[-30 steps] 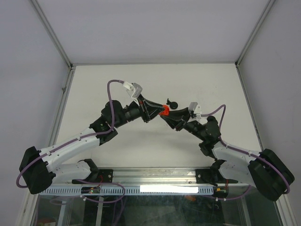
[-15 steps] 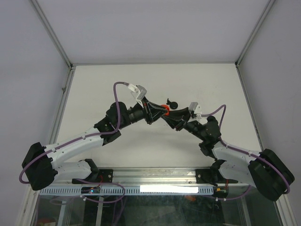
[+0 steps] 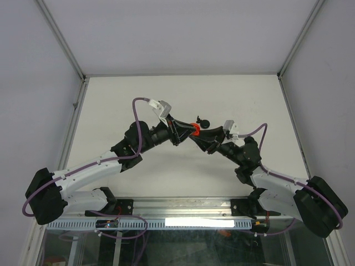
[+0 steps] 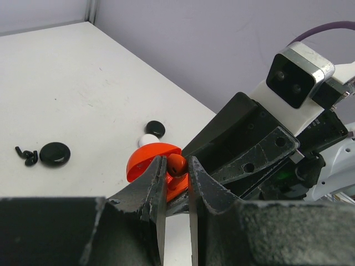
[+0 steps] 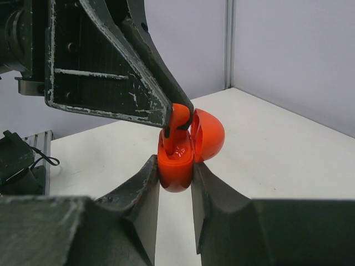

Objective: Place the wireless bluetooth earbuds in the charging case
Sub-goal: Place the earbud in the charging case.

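Detail comes from the wrist cameras: in the left wrist view the left gripper [image 4: 176, 176] is pinched narrowly on a red earbud [image 4: 177, 164], held just over the open red charging case [image 4: 141, 163]. From the right wrist view the right gripper [image 5: 175, 173] clamps that case by its sides, upright, with its lid [image 5: 209, 136] hinged back, and the earbud's lower end reaches into the case's mouth. Whether it is seated cannot be told. The top external view shows only a red speck where the two sets of fingers meet over the middle of the table [image 3: 111, 100]. The left wrist view reveals a black round case [image 4: 55, 153] with black earbuds [image 4: 26, 157] just beside it on the white tabletop. Nearer the red lid, a small black oval piece [image 4: 155, 129] touches a white piece [image 4: 147, 138]. Grey wall panels with metal posts enclose the table.
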{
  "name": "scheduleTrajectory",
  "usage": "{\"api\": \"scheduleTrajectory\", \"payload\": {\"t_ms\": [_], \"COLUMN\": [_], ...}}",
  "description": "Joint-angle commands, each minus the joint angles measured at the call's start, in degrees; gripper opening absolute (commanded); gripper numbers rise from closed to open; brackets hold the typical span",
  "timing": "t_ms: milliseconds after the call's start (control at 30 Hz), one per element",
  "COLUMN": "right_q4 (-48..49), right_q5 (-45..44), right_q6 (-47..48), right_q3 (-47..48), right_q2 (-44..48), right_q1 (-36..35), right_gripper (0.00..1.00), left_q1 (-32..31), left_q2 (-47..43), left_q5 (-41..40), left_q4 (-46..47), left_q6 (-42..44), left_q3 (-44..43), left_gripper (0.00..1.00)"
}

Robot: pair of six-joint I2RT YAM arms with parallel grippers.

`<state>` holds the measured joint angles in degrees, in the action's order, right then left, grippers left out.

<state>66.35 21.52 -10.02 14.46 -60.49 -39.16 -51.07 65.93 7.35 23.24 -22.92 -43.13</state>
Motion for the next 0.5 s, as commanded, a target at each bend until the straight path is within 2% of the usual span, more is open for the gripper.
{"api": "scheduleTrajectory", "payload": {"t_ms": [0,467], "right_q4": [4.05,3.64], "right_q5": [-0.03,-1.04], "right_q6": [-0.20,0.05], "right_q3": [2.20,2.09], "right_q2": [1.72,2.22], "right_q1": [-0.37,-0.32], "right_gripper": [0.00,0.00], "left_q1": [-0.57,-0.67], "left_q2": [-0.90,-4.05], "left_q5": [-1.22,-4.18], "left_q4": [3.47,0.48], "left_q6": [0.55,-0.87], "left_q3": [0.39,2.67], "left_gripper": [0.07,0.12]}}
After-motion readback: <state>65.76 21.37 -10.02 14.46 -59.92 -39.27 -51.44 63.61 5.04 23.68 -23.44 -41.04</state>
